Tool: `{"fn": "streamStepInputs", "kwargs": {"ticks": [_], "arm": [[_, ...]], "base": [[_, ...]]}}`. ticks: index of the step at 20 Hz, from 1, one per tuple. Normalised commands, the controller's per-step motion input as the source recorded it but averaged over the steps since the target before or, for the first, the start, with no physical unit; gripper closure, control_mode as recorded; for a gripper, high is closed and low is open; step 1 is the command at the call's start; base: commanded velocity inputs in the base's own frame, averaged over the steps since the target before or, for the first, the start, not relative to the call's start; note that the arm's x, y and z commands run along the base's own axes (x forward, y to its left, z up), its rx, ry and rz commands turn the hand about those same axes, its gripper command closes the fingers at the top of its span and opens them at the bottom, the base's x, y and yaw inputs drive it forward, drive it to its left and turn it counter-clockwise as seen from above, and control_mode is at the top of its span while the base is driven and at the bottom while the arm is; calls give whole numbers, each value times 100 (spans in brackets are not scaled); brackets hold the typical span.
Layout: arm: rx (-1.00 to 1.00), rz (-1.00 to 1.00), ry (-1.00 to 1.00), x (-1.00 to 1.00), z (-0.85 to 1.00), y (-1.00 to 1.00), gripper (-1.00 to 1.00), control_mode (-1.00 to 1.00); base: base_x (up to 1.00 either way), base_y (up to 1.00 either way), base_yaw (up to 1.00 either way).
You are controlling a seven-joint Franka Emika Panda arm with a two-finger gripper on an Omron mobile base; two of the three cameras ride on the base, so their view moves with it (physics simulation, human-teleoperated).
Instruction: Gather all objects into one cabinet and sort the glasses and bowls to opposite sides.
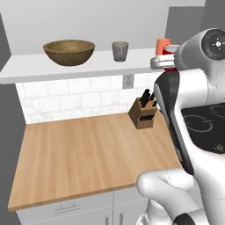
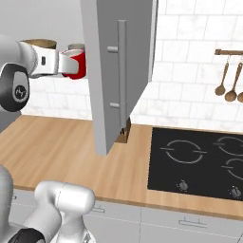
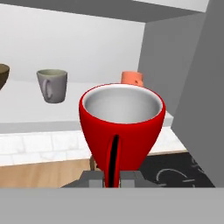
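Note:
My gripper (image 3: 113,178) is shut on the handle of the red cup (image 3: 121,127), holding it upright in the air just in front of the cabinet's white shelf (image 1: 66,67). On that shelf stand the wide brown wooden bowl (image 1: 69,52) at the left, the grey cup (image 1: 120,51) in the middle and the orange mug (image 3: 132,78) at the right, behind the red cup. The grey cabinet door (image 2: 107,95) with its long bar handle (image 2: 122,71) hangs open just right of the red cup (image 2: 75,64).
Below the shelf lies a wooden counter (image 1: 88,149) with a knife block (image 1: 144,112) against the tiled wall. A black cooktop (image 2: 199,161) is to the right, with wooden spoons (image 2: 228,80) hanging above it. White base cabinets run under the counter.

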Motion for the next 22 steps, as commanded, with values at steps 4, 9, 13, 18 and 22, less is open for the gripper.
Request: {"fn": "streamStepInputs", "kwargs": {"ticks": [4, 9, 13, 18, 22], "arm": [[0, 0, -4, 34, -1, 0, 100, -100], [0, 0, -2, 33, 0, -1, 100, -100], [0, 0, 0, 41, 0, -9, 100, -100], [0, 0, 0, 36, 0, -18, 100, -100], [0, 0, 0, 53, -11, -6, 100, -100]], "base": [[0, 0, 0], [0, 0, 0], [0, 0, 0], [0, 0, 0], [0, 0, 0]]}}
